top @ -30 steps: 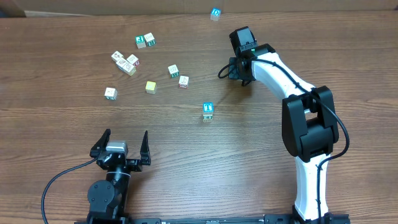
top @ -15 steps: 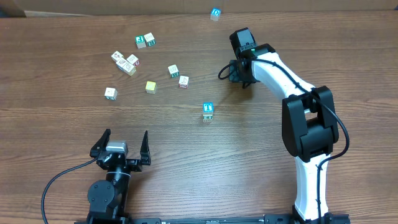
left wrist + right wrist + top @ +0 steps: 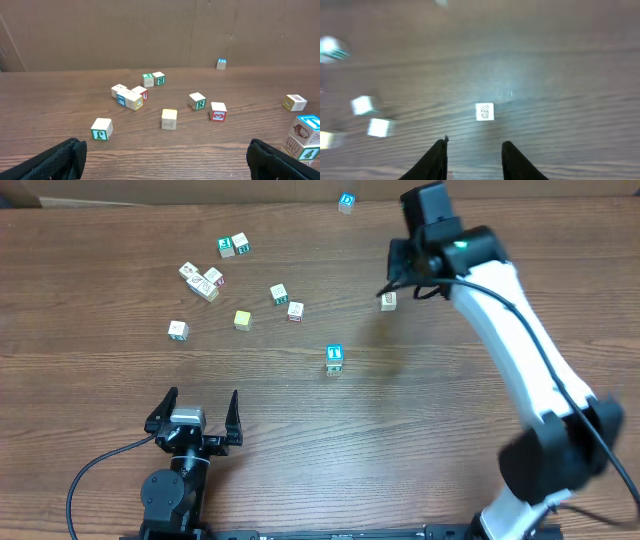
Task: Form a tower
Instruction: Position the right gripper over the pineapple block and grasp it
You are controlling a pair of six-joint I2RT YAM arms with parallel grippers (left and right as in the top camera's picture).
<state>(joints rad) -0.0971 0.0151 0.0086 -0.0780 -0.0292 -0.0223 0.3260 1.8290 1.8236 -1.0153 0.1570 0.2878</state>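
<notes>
Find left hand [image 3: 202, 396] at near-left edge of tabletop [image 3: 100, 380], fingers spread wide, nothing between them. Note loose cubes scattered beyond it on the far-left half: white cube [image 3: 178, 330] alone, cluster of touching cubes [image 3: 202, 281], green-marked pair [image 3: 233, 246] side by side, yellow cube [image 3: 242, 320], then green-lettered cube [image 3: 279, 293] and red-marked cube [image 3: 295, 310] near each other. Locate tower [image 3: 334, 358] near tabletop middle, right of these, upright and apart from every loose cube; blue-edged cube on top, green-marked cube under it, foot out of sight in left wrist view. Note small blue cube [image 3: 346, 200] at far edge. See white dark-marked cube [image 3: 388, 301] lying alone right of tower. Find right hand [image 3: 474, 142] hovering above that cube, fingers parted, gripping nothing, touching nothing
</notes>
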